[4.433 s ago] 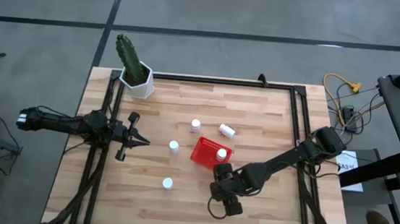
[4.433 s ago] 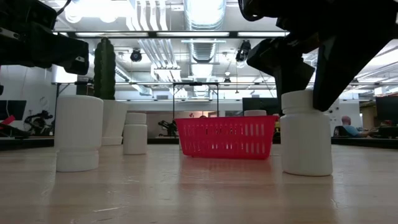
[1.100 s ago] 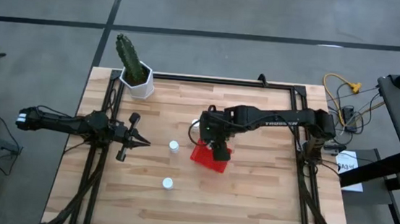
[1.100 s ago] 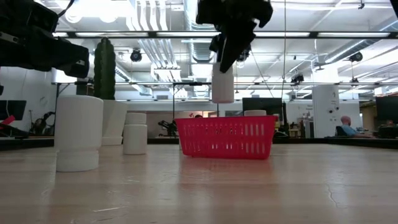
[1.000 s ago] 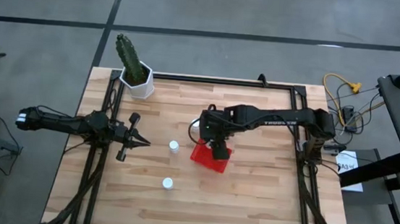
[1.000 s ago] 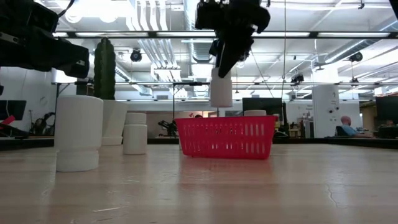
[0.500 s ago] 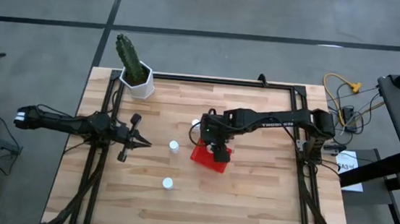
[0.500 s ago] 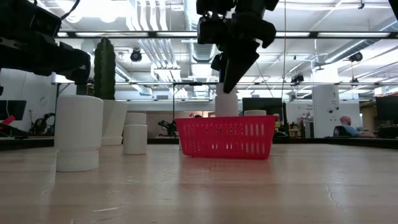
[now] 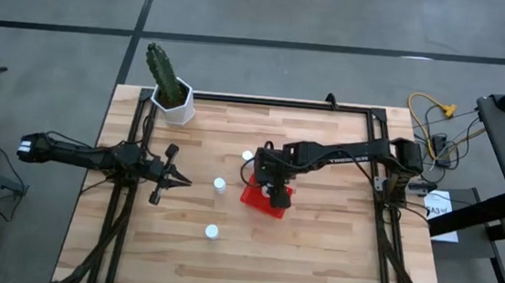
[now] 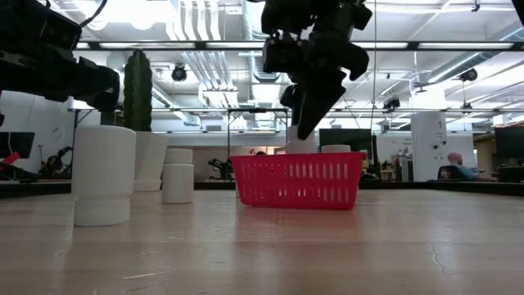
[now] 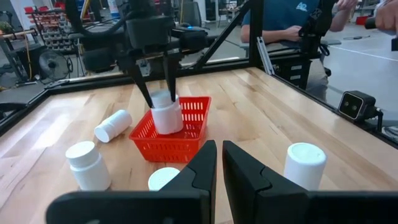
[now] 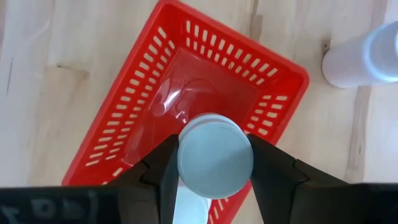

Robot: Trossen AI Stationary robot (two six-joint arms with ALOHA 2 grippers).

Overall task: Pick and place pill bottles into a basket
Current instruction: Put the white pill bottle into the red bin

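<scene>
The left gripper (image 9: 169, 178) waits at the left side of the table (image 9: 316, 257), its jaws fully closed on nothing. Near it, two pill bottles (image 9: 219, 184) stand on the wood, and a third (image 9: 247, 157) stands farther back.

In the last second the right gripper (image 9: 273, 185) has come down over the red basket (image 9: 255, 199). A moment ago the held bottle (image 11: 166, 112) hung clearly above the rim; now its lower part is inside the walls. The jaws are about half open and clamp this bottle by its sides. I judge that only the release is missing.

One bottle (image 10: 336, 148) already stands in the basket, close to the held one, so the room inside is narrow. A lying bottle (image 11: 113, 125) rests just beside the basket. To the right, the table is bare wood, so the arm can retreat there freely.
</scene>
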